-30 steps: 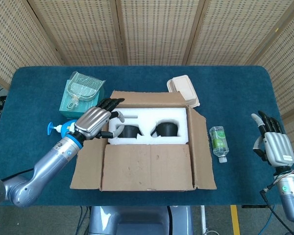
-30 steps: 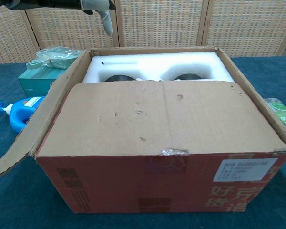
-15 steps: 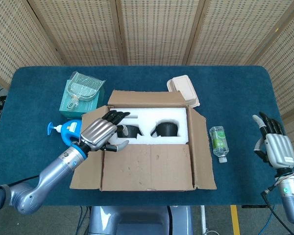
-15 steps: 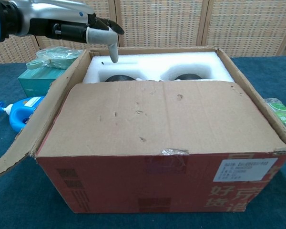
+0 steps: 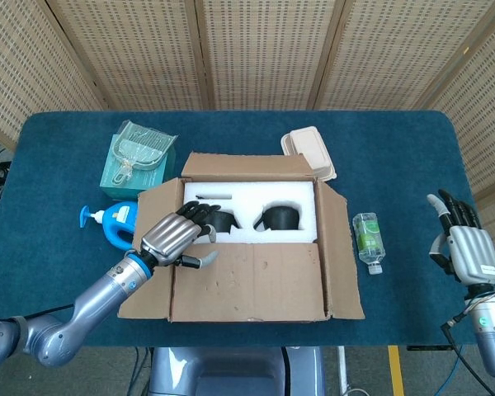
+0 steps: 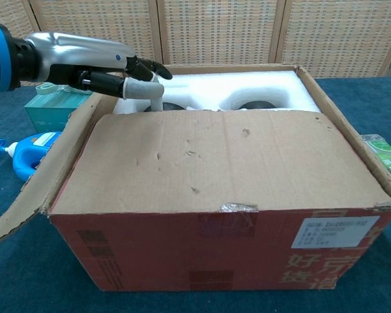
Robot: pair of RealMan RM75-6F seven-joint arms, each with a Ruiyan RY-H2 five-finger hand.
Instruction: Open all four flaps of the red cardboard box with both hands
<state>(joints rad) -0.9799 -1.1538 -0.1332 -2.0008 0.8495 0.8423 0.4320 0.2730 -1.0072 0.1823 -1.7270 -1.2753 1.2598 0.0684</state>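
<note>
The red cardboard box stands mid-table, its white foam insert holding two black items. Its near flap lies flat over the front half of the opening. The left flap, right flap and back flap are folded outward. My left hand hovers over the near-left corner of the opening, fingers spread and holding nothing. Its index finger points down at the near flap's back edge. My right hand is open over the table's right edge.
A teal box with a plastic bag on top and a blue pump bottle sit left of the box. A white clamshell container lies behind its right corner. A small clear bottle lies to its right.
My left hand has moved nearer and lower, from above the left flap to the back edge of the near flap. The right hand has barely shifted.
</note>
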